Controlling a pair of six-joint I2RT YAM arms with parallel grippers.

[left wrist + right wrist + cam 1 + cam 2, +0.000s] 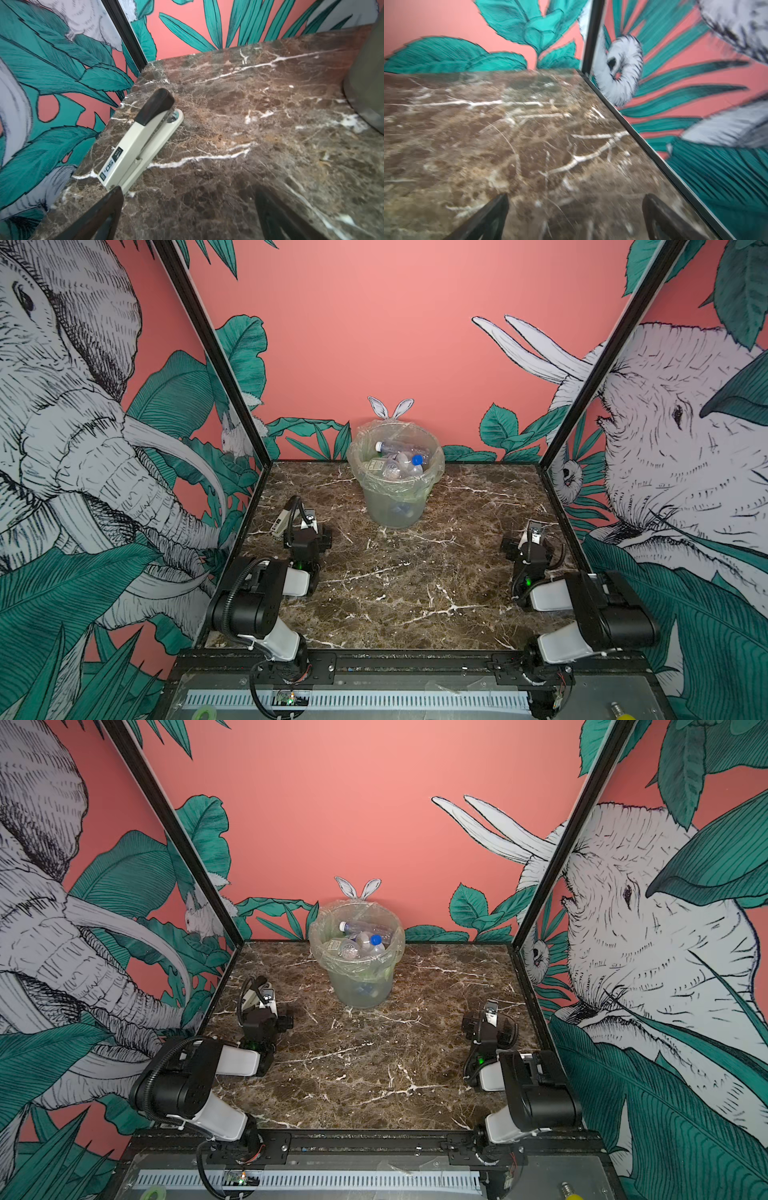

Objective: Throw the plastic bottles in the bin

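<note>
The bin (395,506) stands at the back middle of the marble table, grey-green and translucent, with a clear bag folded over its rim. Several plastic bottles (399,458), mostly clear with white and blue caps, lie piled inside it, as both top views show (363,940). No bottle lies on the table in any view. My left gripper (189,190) rests low at the left side, open, with only bare marble between its fingers. My right gripper (576,197) rests low at the right side, open and empty too. The bin's wall (367,83) shows at the edge of the left wrist view.
A white-and-black stapler (137,145) lies on the table just beyond the left gripper's fingertip, close to the left wall (281,519). Patterned walls close in the table on the left, back and right. A black frame rail (415,659) runs along the front.
</note>
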